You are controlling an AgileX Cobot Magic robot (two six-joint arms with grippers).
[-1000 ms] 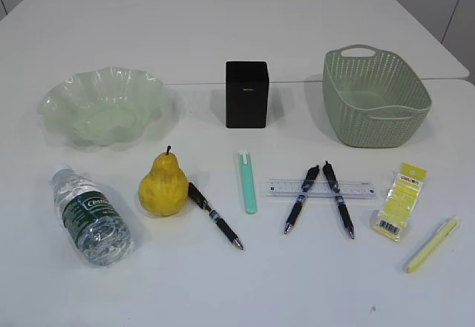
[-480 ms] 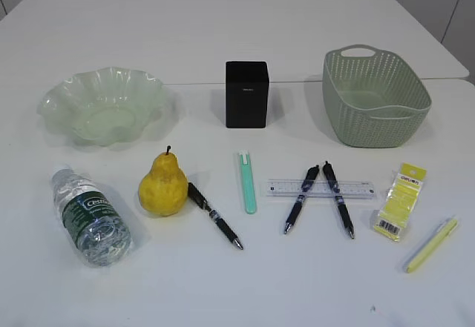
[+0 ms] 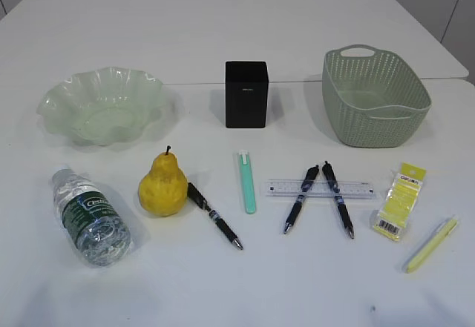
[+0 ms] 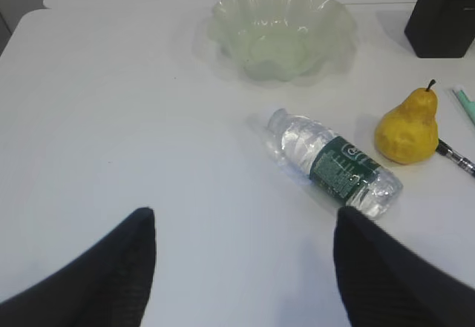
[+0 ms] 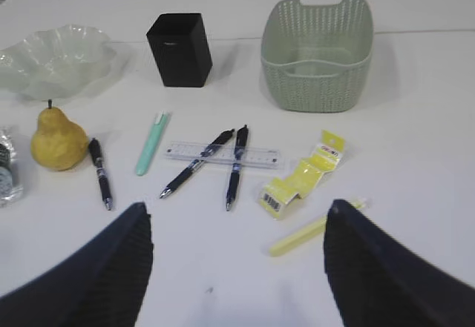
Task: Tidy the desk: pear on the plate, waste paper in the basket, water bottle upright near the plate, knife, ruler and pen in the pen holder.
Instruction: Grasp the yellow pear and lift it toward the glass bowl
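The yellow pear stands in front of the empty green plate. Left of it, the water bottle lies on its side. The black pen holder and the empty basket stand at the back. The mint knife, three pens and the clear ruler lie in a row, two pens across the ruler. The waste paper lies at the right. My left gripper hangs open, the bottle beyond its right finger. My right gripper is open above bare table.
A slim yellow stick lies at the front right beside the packet. The white table has a seam running behind the pen holder. Neither arm shows in the exterior view.
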